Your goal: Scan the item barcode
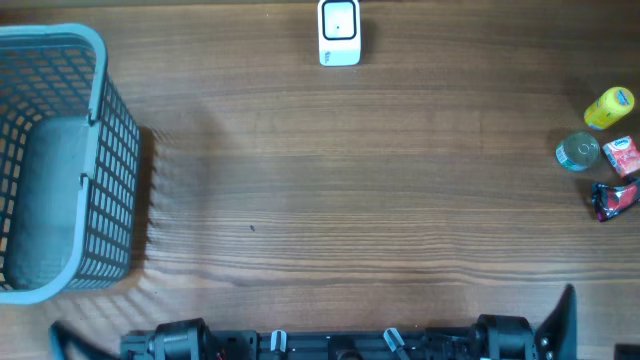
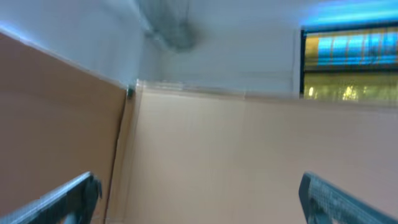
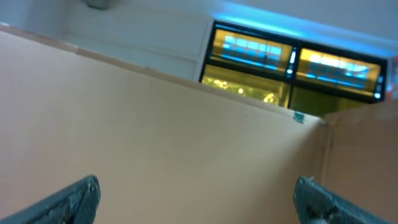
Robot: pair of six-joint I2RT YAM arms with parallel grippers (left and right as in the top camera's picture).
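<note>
A white barcode scanner [image 1: 339, 32] stands at the far middle of the wooden table. Several items lie at the right edge: a yellow bottle [image 1: 608, 107], a round grey-green tin [image 1: 577, 152], a small red box [image 1: 621, 157] and a dark red-and-blue packet [image 1: 613, 199]. No barcode shows on any of them. Both arms are raised high at the near edge, far from the items. My left gripper [image 2: 199, 183] is open and holds nothing. My right gripper [image 3: 197, 185] is open too, also with nothing in it. Both wrist cameras look up at tan board walls.
A grey plastic mesh basket [image 1: 97, 110] fills the left side of the table, with nothing inside. The arms' dark bases [image 1: 330, 343] line the near edge. One right finger [image 1: 563, 318] pokes up at the near right.
</note>
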